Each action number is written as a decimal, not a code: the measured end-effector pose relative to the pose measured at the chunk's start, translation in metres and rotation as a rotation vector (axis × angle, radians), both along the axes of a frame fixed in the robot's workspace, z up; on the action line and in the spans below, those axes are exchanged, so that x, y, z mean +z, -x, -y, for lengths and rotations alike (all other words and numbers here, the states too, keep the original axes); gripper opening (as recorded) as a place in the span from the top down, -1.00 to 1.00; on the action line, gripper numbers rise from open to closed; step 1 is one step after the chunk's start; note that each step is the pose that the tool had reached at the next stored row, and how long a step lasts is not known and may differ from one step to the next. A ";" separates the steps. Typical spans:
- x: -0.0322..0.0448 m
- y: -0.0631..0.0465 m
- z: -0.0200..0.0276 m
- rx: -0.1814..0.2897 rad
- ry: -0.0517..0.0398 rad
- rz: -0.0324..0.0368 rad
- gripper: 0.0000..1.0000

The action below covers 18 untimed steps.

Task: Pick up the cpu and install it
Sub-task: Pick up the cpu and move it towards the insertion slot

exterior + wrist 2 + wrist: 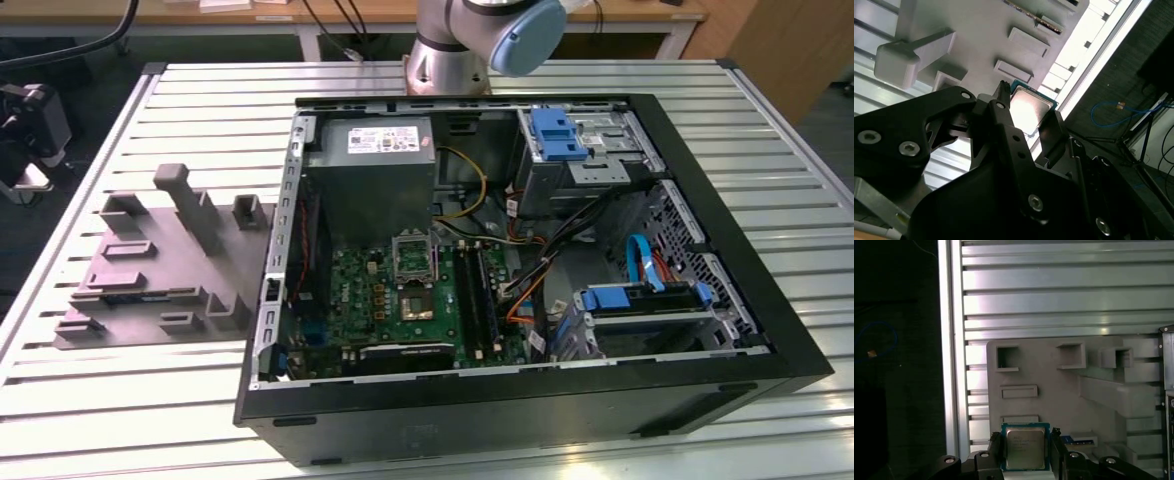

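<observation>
One slatted metal table [107,400] carries the open computer case [534,405], and a grey holder tray [160,290] lies just beside the case, at the exterior view's left. Inside the case, the silver socket frame [415,260] sits on the motherboard [387,300], well apart from the tray. In the first wrist view the gripper [1025,437] hangs above the tray, its fingers [995,450] clamped on opposite edges of the cpu [1025,450]. I judge the pick is done and the carrying is in hand. The install calls for bringing the chip square and flat over the socket.
</observation>
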State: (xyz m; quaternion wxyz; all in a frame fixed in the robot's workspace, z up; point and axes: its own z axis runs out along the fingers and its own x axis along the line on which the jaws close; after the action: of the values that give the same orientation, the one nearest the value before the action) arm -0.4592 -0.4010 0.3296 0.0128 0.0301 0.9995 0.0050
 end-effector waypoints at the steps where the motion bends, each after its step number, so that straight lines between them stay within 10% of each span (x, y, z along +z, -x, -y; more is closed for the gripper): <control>1: 0.0003 0.000 0.0000 0.000 0.0000 0.0000 0.06; 18: 0.0052 0.000 -0.0004 0.000 0.0006 0.0000 0.06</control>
State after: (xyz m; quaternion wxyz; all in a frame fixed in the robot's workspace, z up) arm -0.4592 -0.4005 0.3349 0.0129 0.0301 0.9995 0.0047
